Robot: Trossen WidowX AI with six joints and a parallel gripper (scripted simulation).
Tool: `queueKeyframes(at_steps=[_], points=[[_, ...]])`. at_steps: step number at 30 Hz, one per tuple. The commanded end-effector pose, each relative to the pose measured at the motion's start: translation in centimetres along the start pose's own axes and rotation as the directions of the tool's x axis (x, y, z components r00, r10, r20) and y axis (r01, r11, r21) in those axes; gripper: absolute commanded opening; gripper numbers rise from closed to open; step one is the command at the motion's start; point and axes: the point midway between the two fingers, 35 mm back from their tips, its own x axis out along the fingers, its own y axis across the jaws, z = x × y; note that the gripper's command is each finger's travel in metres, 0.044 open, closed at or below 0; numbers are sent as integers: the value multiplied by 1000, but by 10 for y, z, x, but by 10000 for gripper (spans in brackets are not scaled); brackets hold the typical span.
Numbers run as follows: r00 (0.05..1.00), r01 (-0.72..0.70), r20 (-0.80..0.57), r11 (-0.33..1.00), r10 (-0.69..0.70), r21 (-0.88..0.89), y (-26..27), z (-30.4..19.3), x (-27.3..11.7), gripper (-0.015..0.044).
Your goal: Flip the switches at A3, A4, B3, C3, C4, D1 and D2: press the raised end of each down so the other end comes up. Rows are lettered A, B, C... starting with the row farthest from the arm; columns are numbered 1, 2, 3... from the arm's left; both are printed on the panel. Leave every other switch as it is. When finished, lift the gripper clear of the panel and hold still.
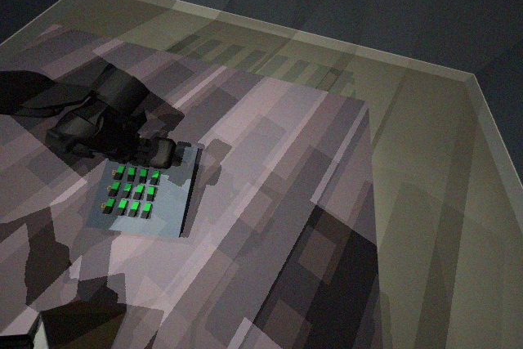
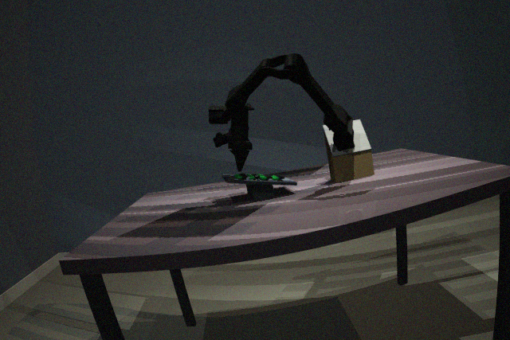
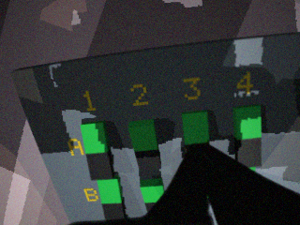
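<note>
The grey panel (image 1: 168,214) (image 2: 289,182) (image 3: 56,180) carries rows of green and black switches. My gripper (image 2: 240,170) (image 3: 198,152) is shut and empty. Its tips are just above the panel's far part, at the near edge of the green part of switch A3 (image 3: 195,127), whose near half they hide. Switch A4 (image 3: 249,127) shows green at its far end and dark at its near end. Switches B3 (image 1: 143,175), C3 (image 1: 139,190), C4 (image 1: 150,193), D1 (image 1: 109,205) and D2 (image 1: 122,206) show green far parts; their tilt is hard to tell. The arm hides row A in the top view.
Switches A1 (image 3: 93,137) and A2 (image 3: 142,135) stand left of the tips, with B1 (image 3: 109,191) and B2 (image 3: 152,193) nearer. The panel sits raised on a dark stand (image 2: 259,191). A brown and white block (image 2: 352,167) is under the arm's base. Patchy shadows cross the table (image 2: 329,220).
</note>
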Motion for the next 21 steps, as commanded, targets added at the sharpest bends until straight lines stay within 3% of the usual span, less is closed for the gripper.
queueKeyframes(at_steps=[1,12,17,21], points=[[999,8,42,1000,-8,-2,-2,2,-48,0],[999,9,43,1000,-9,-2,-31,-17,-51,0],[998,8,69,1000,-8,-2,-31,-17,-18,0],[998,8,70,1000,-8,-2,-31,-17,-16,0]])
